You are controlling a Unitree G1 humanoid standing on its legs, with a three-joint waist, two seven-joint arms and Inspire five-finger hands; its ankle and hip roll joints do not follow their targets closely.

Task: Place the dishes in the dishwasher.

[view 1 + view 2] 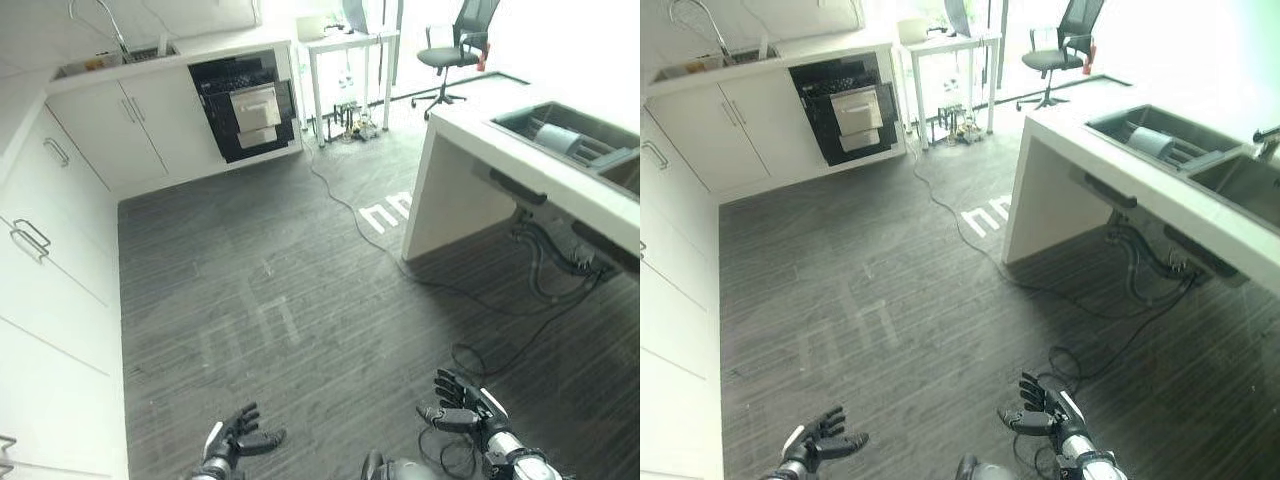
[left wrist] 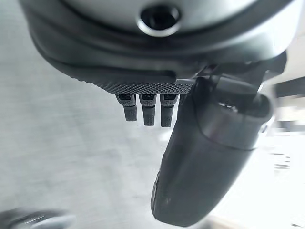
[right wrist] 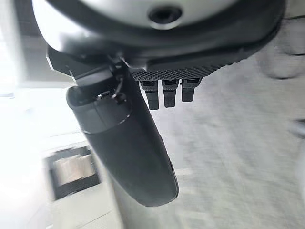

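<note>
Floor (image 1: 280, 290): dark grey wood-grain planks, taking up the middle of the scene between the cabinets and the island; faint white markings lie on it.
Cabinets (image 1: 50, 300): white units with metal bar handles run along the left side and turn along the far wall.
Island surface (image 1: 520, 150): white counter on the right, standing on a white end panel; hoses hang underneath it.
Sink (image 1: 575, 135): grey basin sunk into the island surface, with a pale cylindrical dish (image 1: 555, 137) lying on its side against a dark rack inside. This is the one dish I can make out.
Dishwasher (image 1: 245, 105): black-fronted bay in the far cabinet run, right of the white doors, with a pale cloth hanging over its front. It is well apart from the sink on the island.
Far sink (image 1: 115, 58): a second basin with a curved tap on the far surface, left of the dishwasher.
Small table (image 1: 345, 45): white, at the far side, right of the dishwasher.
Office chair (image 1: 460, 45): black on wheels, far right.
Left hand (image 1: 240, 435): low at the near edge, over the floor, fingers spread and relaxed, holding nothing.
Right hand (image 1: 462, 405): near right, over the floor, fingers loosely extended, empty.
</note>
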